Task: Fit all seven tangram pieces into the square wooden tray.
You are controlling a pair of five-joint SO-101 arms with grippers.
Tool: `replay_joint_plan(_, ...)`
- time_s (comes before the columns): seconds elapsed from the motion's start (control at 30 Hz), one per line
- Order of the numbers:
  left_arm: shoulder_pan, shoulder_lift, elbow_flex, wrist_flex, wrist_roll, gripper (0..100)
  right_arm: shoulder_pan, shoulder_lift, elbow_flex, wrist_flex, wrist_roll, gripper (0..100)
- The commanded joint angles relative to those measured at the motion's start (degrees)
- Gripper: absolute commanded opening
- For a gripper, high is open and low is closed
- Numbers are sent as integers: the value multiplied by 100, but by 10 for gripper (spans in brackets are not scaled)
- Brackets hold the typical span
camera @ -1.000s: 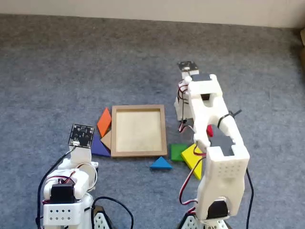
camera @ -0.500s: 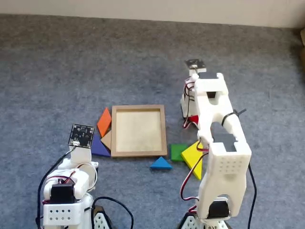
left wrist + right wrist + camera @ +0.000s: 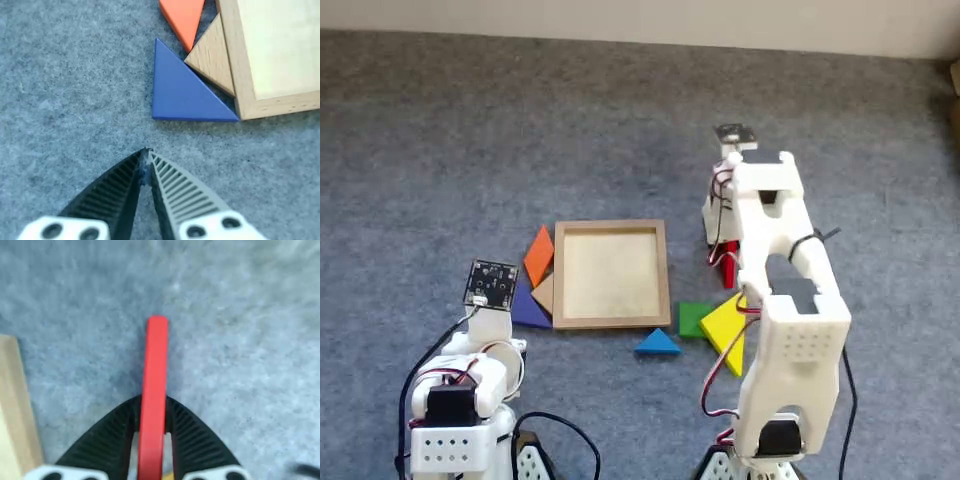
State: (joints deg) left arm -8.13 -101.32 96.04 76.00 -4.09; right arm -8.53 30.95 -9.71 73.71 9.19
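Right wrist view, entry one: square wooden tray (image 3: 14, 405), empty, its rim off to one side of the fingers, near their bases. It lies loose, so if you bring a piece down on the rim, the tray may slide or the piece may stay propped.

Entry two: right gripper (image 3: 152, 402), fingers clamped on the red piece (image 3: 156, 355), held edge-on and jutting well beyond the tips. Your hold is narrow. A knock against the rim would likely swing the piece, and if released on edge it may topple outside the tray.

Entry three: left gripper (image 3: 146, 155), fingers together, nothing between them. The large blue triangle (image 3: 182, 95) lies just ahead of the tips, apart from them. The plain wooden triangle (image 3: 215, 55) and orange piece (image 3: 184, 15) lie beyond it. If you push with the tips closed, you would probably jam these against the frame.

Entry four: surface, grey carpet (image 3: 470, 130). Flat pieces sit low in it, so your fingertips may snag.

Entry five: room, a pale strip of wall (image 3: 620, 18) beyond the carpet.
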Motion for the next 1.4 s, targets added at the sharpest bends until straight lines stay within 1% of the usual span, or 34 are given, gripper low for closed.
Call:
replay_joint_plan(0.0, 101, -295, 110, 35, 26, 5, 22, -391, -391, 92, 18, 5)
replay_joint_plan(0.23, 101, -295, 110, 35, 26, 5, 22, -541, -286, 127, 44, 5)
replay_joint_plan(0.37, 101, -295, 110, 35, 26, 5, -92, -936, -330, 497, 53, 5)
replay_joint_plan(0.53, 101, -295, 110, 35, 26, 5, -637, -1622, -198, 690, 9, 5)
replay_joint_plan(0.67, 101, -295, 110, 35, 26, 5, -1226, -1648, -127, 760, 0, 5)
replay_joint_plan(0.93, 101, -295, 110, 35, 26, 5, -1895, -1138, -136, 462, -809, 5)
replay_joint_plan(1.1, 101, -295, 110, 35, 26, 5, -1921, -875, -171, 453, -1213, 5)
replay_joint_plan(1.37, 101, -295, 110, 35, 26, 5, -2000, -558, -136, 479, -1398, 5)
